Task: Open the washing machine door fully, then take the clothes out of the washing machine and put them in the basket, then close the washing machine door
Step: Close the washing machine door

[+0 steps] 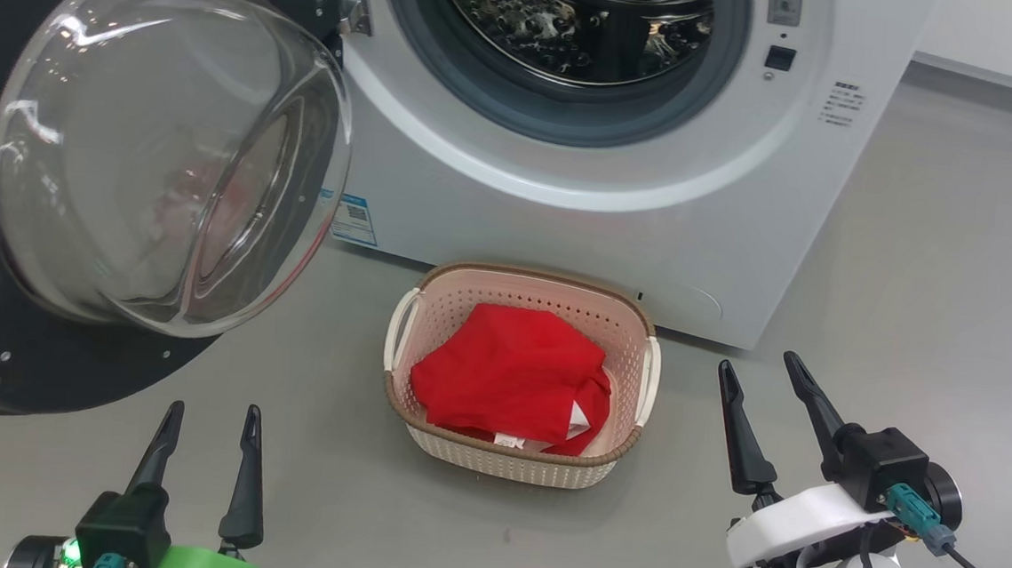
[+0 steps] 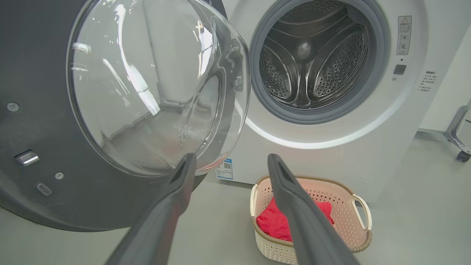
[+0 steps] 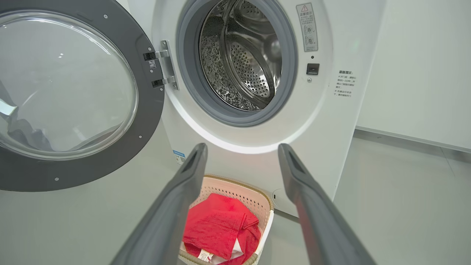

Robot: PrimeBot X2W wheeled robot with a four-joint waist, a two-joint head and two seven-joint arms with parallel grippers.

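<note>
Wide-open washing machine door [image 1: 168,145], rim cut off at left. Red clothes [image 1: 509,373] in basket [image 1: 502,466], white label half tucked. Spread, empty: left gripper [image 1: 215,408], right gripper [image 1: 757,359].

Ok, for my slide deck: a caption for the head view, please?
Washing machine door open, red clothes in the basket, left gripper and right gripper open, empty.

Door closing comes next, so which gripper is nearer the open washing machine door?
Left. The left gripper is close by the lower rim of the washing machine door; the right gripper is across the basket from it, farther off.
</note>
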